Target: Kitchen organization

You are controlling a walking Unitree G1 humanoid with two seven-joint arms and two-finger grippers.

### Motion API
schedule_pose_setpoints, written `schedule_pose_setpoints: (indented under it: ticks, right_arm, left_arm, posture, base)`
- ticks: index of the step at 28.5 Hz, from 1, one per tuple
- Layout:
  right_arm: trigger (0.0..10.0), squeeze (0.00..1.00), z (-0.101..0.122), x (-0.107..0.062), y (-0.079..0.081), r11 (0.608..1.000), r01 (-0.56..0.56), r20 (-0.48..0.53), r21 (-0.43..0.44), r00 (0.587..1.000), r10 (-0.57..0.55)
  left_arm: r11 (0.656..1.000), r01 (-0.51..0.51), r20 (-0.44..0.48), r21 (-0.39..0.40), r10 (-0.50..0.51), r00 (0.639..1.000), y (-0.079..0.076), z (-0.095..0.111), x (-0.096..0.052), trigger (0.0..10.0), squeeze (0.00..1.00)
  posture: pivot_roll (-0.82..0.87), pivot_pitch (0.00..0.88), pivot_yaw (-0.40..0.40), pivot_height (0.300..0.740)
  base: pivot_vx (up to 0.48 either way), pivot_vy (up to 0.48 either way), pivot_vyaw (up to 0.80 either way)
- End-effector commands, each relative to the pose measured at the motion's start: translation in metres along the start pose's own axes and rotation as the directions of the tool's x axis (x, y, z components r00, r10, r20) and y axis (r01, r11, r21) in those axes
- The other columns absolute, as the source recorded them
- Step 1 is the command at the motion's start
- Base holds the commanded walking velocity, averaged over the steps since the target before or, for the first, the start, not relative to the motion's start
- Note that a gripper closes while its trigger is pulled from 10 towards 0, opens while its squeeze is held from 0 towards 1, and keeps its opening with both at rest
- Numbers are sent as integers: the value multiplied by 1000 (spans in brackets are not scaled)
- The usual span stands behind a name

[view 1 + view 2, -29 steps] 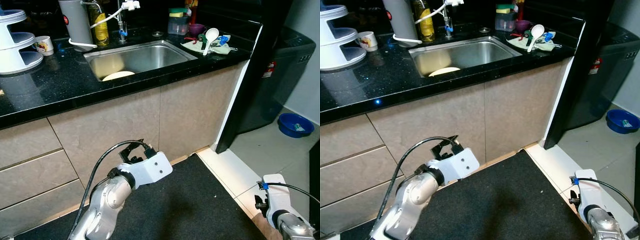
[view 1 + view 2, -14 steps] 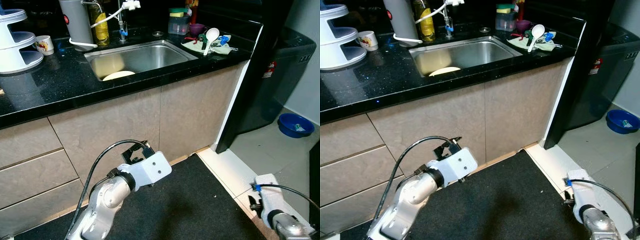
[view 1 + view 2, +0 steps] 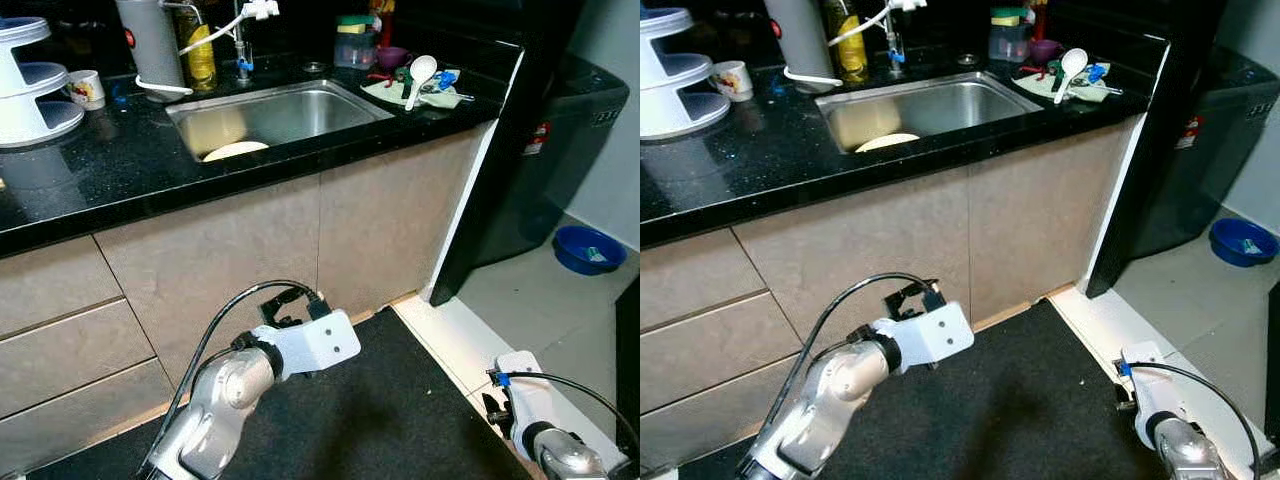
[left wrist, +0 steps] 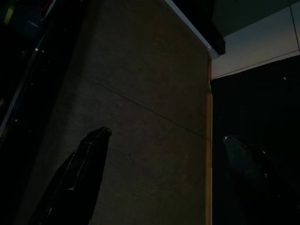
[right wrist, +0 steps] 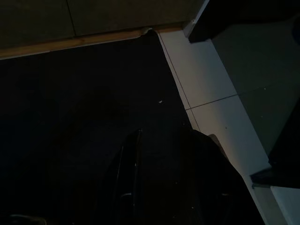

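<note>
A pale plate (image 3: 236, 151) lies in the steel sink (image 3: 340, 105) of the black counter (image 3: 100, 170). A white spoon (image 3: 420, 72) rests on a cloth with small utensils at the counter's right end. A mug (image 3: 87, 88) stands beside a white tiered rack (image 3: 30, 80) at the left. My left gripper (image 4: 164, 178) is open and empty, held low in front of the beige cabinet doors (image 3: 380, 220), well below the counter. My right arm (image 3: 530, 405) hangs low at the right, and its gripper (image 5: 164, 187) is over the dark mat.
A grey jug (image 3: 152, 45), a yellow bottle (image 3: 203, 55) and a tap stand behind the sink, with a sponge tub (image 3: 355, 45) to the right. A black mat (image 3: 400, 420) covers the floor. A dark appliance (image 3: 570, 150) and a blue basin (image 3: 587, 248) stand on the right.
My left arm has shifted a little to the right and lower along the cabinet front. My right arm has drifted slightly left.
</note>
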State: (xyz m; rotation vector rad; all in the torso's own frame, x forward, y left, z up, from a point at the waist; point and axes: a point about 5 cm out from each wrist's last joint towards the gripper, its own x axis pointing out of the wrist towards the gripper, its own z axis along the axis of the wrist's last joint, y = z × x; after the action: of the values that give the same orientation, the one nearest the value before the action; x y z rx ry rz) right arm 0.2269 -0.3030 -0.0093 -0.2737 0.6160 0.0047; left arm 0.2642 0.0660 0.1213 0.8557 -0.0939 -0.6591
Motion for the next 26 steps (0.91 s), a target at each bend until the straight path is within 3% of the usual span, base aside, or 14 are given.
schedule_pose_setpoints:
  ticks: [1, 6, 20, 26]
  right_arm:
    - [10000, 0, 2, 0, 1, 1000, 1, 11, 4, 1000, -2]
    - [10000, 0, 3, 1, 1, 1000, 1, 10, 7, 1000, -1]
    - [10000, 0, 3, 1, 0, 1000, 4, 9, 8, 1000, -4]
    - [10000, 0, 1, 1, 2, 1000, 9, 5, 20, 1000, -9]
  left_arm:
    - [1000, 17, -20, 4, -17, 1000, 0, -6, -2, 10000, 0]
    - [1000, -19, -10, 9, 19, 1000, 3, -7, -6, 10000, 0]
    - [1000, 2, -18, -4, -2, 1000, 2, -7, -4, 10000, 0]
    - [1000, 3, -23, -4, -3, 1000, -1, -11, -5, 10000, 0]
  posture:
    - [9, 0, -22, 740]
    - [14, 0, -28, 740]
    - [15, 0, -29, 740]
    - [39, 0, 7, 740]
  base:
    - [0, 0, 0]
    - [0, 0, 0]
    - [0, 0, 0]
    - [0, 0, 0]
